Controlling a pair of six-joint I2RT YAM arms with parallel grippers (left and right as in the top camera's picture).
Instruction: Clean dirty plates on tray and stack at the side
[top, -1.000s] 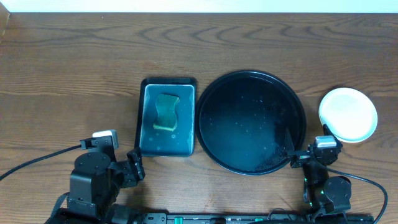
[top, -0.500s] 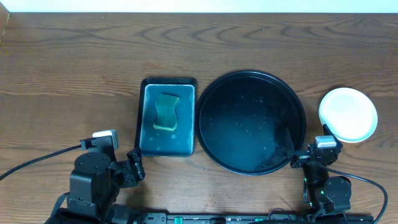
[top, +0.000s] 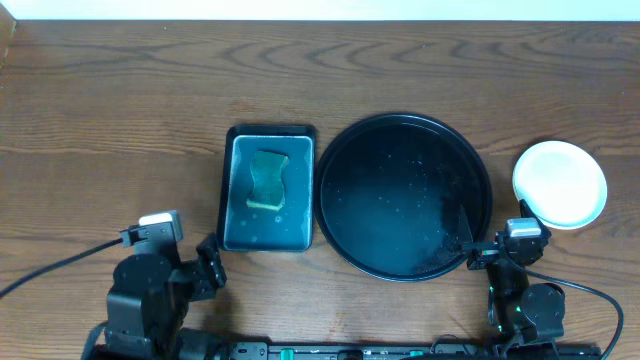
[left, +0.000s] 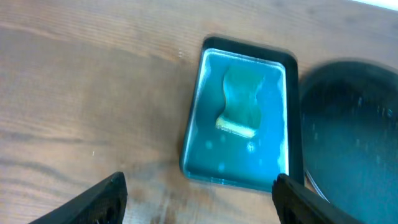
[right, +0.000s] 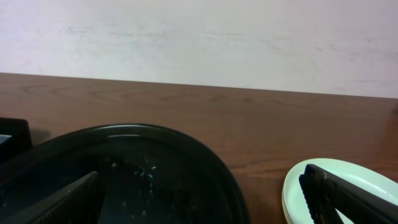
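Note:
The round black tray (top: 404, 197) sits at the middle right with only water droplets on it; it also shows in the right wrist view (right: 124, 168) and the left wrist view (left: 354, 130). The plates (top: 560, 183) sit stacked right of the tray, pale top plate without marks; the stack's edge shows in the right wrist view (right: 311, 186). My left gripper (left: 196, 196) is open and empty near the front edge, below the teal tray. My right gripper (right: 199, 199) is open and empty at the front right, between the black tray and the stack.
A rectangular teal tray (top: 268, 188) with a green-yellow sponge (top: 267, 180) stands left of the black tray; both show in the left wrist view, tray (left: 205, 143) and sponge (left: 241, 102). A pale wall runs behind the table's far edge.
The left arm has drawn back slightly toward the front left. The right arm, tray and plates have not moved.

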